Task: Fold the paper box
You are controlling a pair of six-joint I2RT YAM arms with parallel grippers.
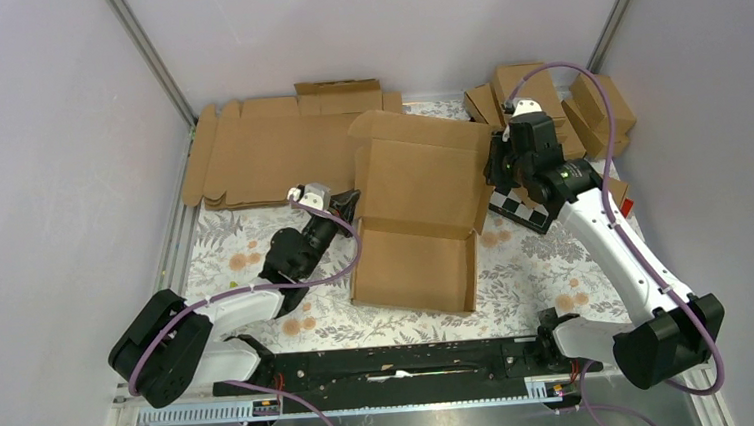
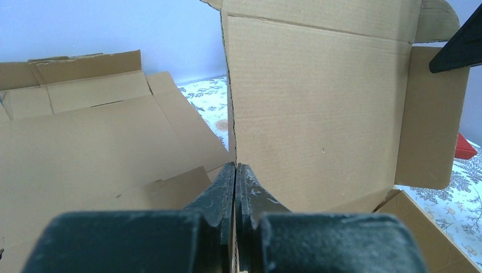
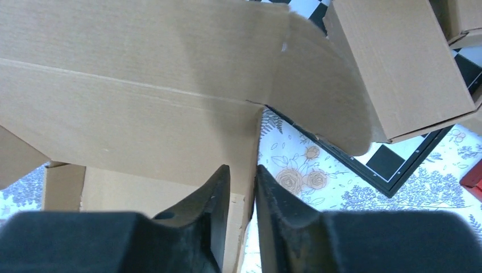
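Paper box (image 1: 421,185), half-formed, at frame centre on the floral counter (image 1: 528,273), lid panel raised. Left claw (image 2: 235,173) is closed on the raised lid's left edge. Right claw (image 3: 243,179) straddles the right side flap, fingers narrowly apart; whether they clamp it cannot be told. Flat cardboard sheets (image 1: 259,156) lie upper left.
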